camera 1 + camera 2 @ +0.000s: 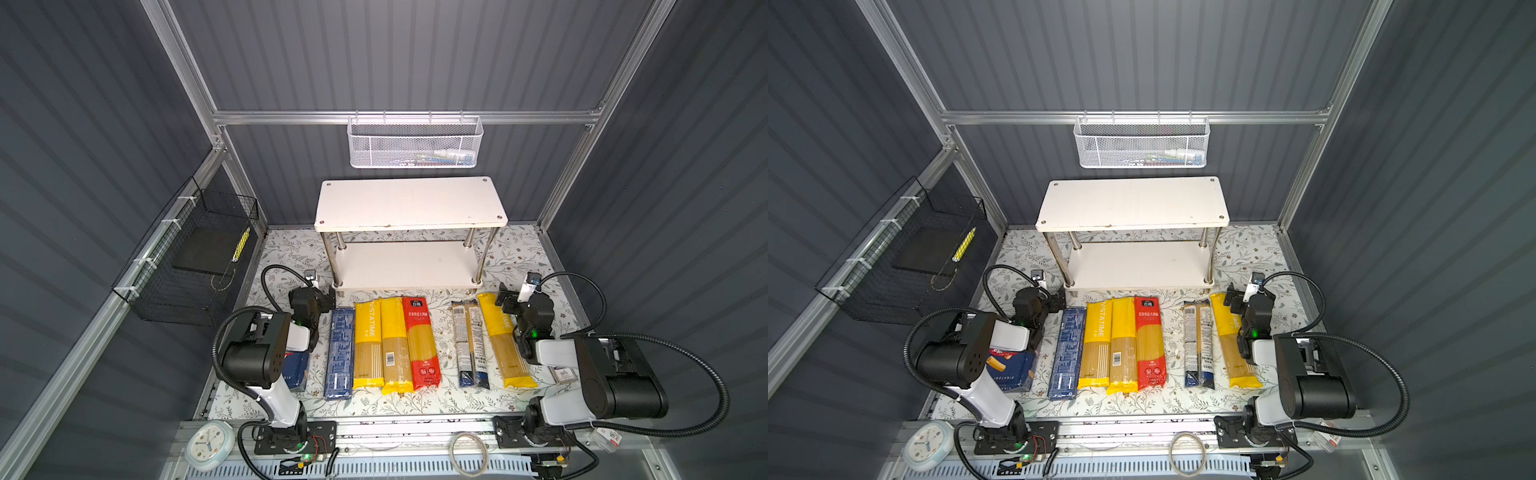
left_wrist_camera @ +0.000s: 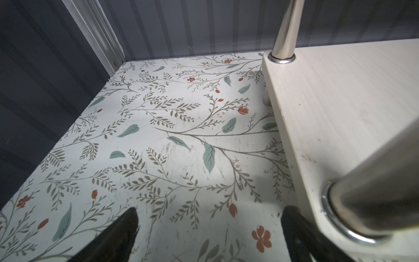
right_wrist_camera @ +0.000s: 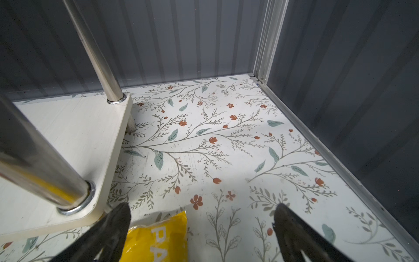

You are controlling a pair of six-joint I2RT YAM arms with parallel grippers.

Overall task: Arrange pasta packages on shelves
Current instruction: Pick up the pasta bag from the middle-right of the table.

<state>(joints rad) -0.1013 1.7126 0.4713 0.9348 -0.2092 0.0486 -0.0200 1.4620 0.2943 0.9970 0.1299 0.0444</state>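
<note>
1. The shelves (image 1: 411, 205) stand at the back of a floral table (image 1: 286, 253): two white boards, one above the other, on four chrome legs, with grey ribbed walls in an aluminium frame behind and to both sides
2. Bare table shows left and right of the shelves, out to the frame rails, and a thin strip of it separates the lower board's front edge from the packs
3. Seven pasta packages (image 1: 394, 345) lie flat on the table in front of the shelves, short ends toward them
4. From the left: a wide blue Barilla box (image 1: 1013, 370), partly hidden by the left arm (image 1: 307, 309); a narrow dark-blue box (image 1: 340, 353); a yellow bag (image 1: 368, 345) touching a second yellow bag (image 1: 1123, 345); a red bag (image 1: 422, 340) against that; a gap of table; a clear and dark-blue bag (image 1: 469, 345); a third yellow bag (image 1: 505, 349) just beside it
5. The left arm sits at the shelves' front left corner, jaws spread wide over bare table, one fingertip (image 2: 292, 220) just beside the lower board's corner
6. The right arm (image 1: 528, 311) sits at the front right corner, jaws spread and holding nothing, with the third yellow bag's end below them near one fingertip (image 3: 115, 222)
7. A white mesh basket (image 1: 415, 143) hangs above and behind the shelves, and a black wire basket (image 1: 195, 257) hangs on the wall to their left
</note>
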